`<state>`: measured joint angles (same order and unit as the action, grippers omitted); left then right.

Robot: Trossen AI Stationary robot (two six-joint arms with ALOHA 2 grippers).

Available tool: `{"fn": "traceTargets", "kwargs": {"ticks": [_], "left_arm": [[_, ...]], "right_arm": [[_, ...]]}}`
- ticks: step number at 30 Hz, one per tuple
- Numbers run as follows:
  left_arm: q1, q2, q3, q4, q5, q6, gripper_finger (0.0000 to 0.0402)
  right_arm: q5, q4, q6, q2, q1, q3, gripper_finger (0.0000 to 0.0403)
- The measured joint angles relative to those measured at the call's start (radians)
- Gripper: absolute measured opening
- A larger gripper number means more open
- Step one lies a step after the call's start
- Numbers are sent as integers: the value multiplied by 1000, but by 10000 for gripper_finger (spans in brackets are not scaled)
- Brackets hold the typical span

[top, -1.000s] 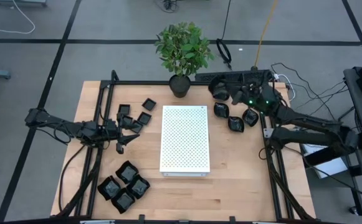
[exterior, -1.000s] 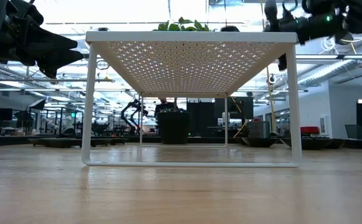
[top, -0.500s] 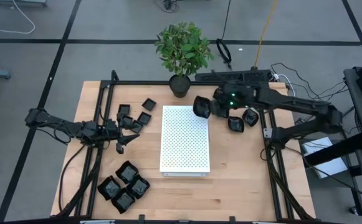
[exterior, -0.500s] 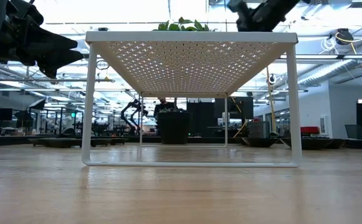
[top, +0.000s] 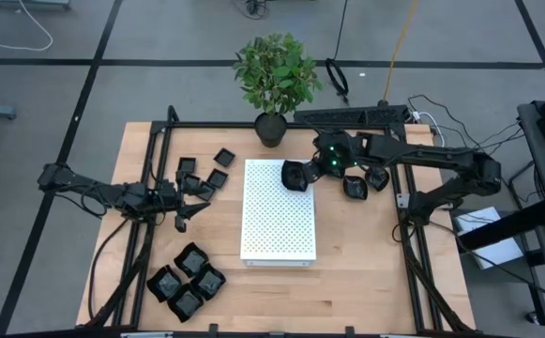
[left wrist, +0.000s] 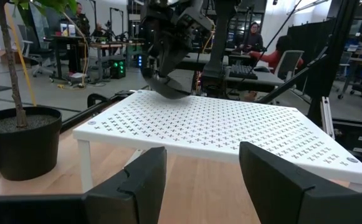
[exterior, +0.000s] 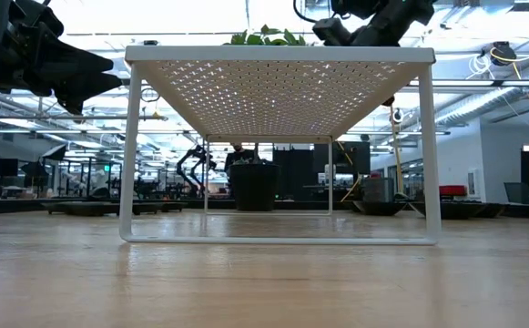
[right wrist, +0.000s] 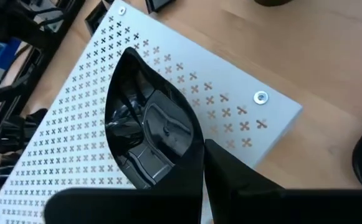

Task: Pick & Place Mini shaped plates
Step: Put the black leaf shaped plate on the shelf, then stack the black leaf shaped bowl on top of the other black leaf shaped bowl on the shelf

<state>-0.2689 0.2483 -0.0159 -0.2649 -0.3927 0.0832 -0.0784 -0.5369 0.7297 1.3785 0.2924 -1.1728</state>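
Here we read the table from left to right. At the left edge the left gripper (top: 189, 197) waited well above the wood with its fingers (left wrist: 137, 180) spread apart, holding nothing. Just beside it lay the small square plates (top: 204, 173), and nearer the front the cluster of wavy-edged plates (top: 187, 279). In the middle stood the white perforated board (top: 279, 235), raised on legs, with the plant pot (top: 272, 130) beyond its far edge.

The right gripper (top: 302, 175) hung over the board's far right corner, its fingers (right wrist: 230, 168) pressed together on the rim of a rounded plate (top: 294, 176). That plate was carried tilted above the board (right wrist: 56, 130); from the left wrist view it looked just off the surface, though we could not tell whether its lowest edge touched. Further right, three more rounded plates (top: 364, 182) sat on the table.

We judged the step in hand to be the placing of this dish on the board. The next move would call for lowering and levelling the plate until it rested flat, then parting the fingers and lifting clear.
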Motion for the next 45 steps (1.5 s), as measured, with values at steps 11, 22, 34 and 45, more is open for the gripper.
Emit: {"fn": "traceTargets", "kwargs": {"ticks": [11,22,34,45], "left_arm": [[0,0,0,0,0,0,207],[0,0,0,0,0,0,207],[0,0,0,0,0,0,207],[0,0,0,0,0,0,207]], "right_arm": [[3,-23,-16,-2,0,0,28],[226,-44,-65,-21,33,0,115],[266,-72,-110,10,306,41,207],[255,148,39,11,465,359,228]]}}
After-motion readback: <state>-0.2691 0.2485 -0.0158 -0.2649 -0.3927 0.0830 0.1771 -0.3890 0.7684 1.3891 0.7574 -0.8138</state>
